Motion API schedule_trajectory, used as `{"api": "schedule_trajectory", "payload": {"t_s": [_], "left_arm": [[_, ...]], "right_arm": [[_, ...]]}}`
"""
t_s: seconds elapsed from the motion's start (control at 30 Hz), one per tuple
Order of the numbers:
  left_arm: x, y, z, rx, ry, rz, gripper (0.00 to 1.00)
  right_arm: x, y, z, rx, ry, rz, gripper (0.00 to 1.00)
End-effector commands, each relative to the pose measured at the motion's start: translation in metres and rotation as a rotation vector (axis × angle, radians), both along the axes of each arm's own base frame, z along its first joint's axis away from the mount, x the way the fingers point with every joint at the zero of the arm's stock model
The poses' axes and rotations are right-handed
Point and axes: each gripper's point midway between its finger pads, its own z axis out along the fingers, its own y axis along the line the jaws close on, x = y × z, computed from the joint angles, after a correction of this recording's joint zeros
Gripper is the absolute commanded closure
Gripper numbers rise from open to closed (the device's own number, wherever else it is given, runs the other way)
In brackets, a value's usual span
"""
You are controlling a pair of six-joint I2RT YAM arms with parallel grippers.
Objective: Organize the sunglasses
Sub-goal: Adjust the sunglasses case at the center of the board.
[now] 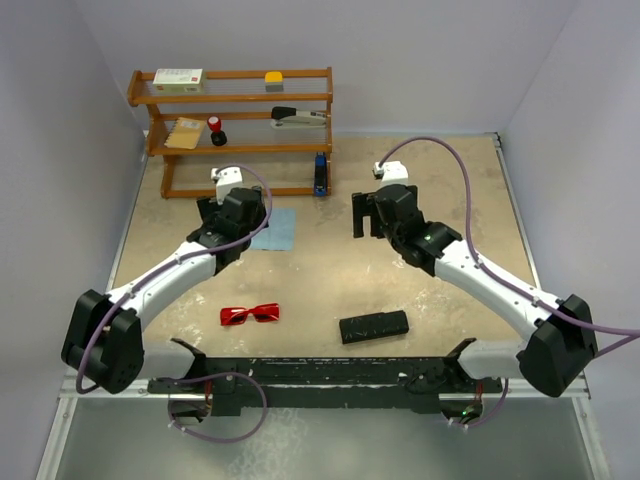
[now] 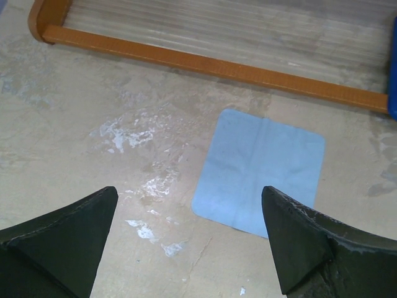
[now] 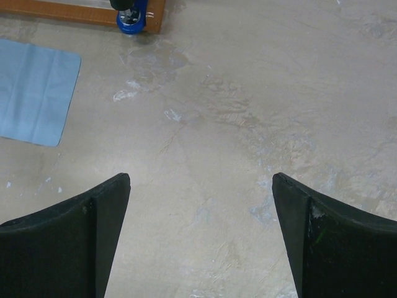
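Note:
The red sunglasses (image 1: 250,315) lie on the table near the front, left of centre, and neither wrist view shows them. To their right rests a long black case (image 1: 373,326). A light blue cloth (image 1: 275,230) (image 2: 260,171) (image 3: 34,90) lies flat further back. My left gripper (image 1: 225,222) (image 2: 189,189) hovers open just left of the cloth, with bare table and part of the cloth showing between its fingers. My right gripper (image 1: 366,215) (image 3: 200,177) hangs open over bare table, right of the cloth. Both grippers are well behind the sunglasses.
A wooden shelf rack (image 1: 240,130) (image 2: 217,65) stands at the back left, holding a box, a stapler and small items. A blue object (image 1: 320,175) (image 3: 130,15) stands at its right foot. Grey walls close in the table's sides.

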Motion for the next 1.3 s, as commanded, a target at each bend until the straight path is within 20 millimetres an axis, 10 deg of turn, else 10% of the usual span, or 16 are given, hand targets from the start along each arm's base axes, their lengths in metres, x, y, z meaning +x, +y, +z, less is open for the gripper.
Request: {"api": "schedule_trajectory", "payload": {"t_s": [0.0, 0.2, 0.5, 0.73, 0.97, 1.27], "left_arm": [[0.011, -0.011, 0.038, -0.108, -0.127, -0.024, 0.04], [0.006, -0.007, 0.035, -0.088, -0.107, -0.018, 0.04], [0.002, -0.007, 0.033, -0.115, -0.116, -0.022, 0.04], [0.004, -0.015, 0.031, -0.156, -0.117, -0.036, 0.04], [0.002, -0.016, 0.027, -0.166, -0.110, -0.035, 0.04], [-0.001, -0.013, 0.030, -0.164, -0.127, -0.038, 0.04]], "right_arm": [[-0.009, 0.007, 0.005, 0.024, 0.020, 0.043, 0.04], [-0.041, 0.011, -0.003, 0.034, 0.099, 0.076, 0.16], [-0.115, 0.009, -0.029, 0.035, 0.298, 0.154, 0.64], [-0.155, -0.001, -0.044, 0.045, 0.408, 0.172, 0.70], [-0.189, -0.009, -0.068, -0.002, 0.533, 0.187, 0.99], [-0.229, -0.006, -0.090, -0.026, 0.659, 0.237, 1.00]]}}
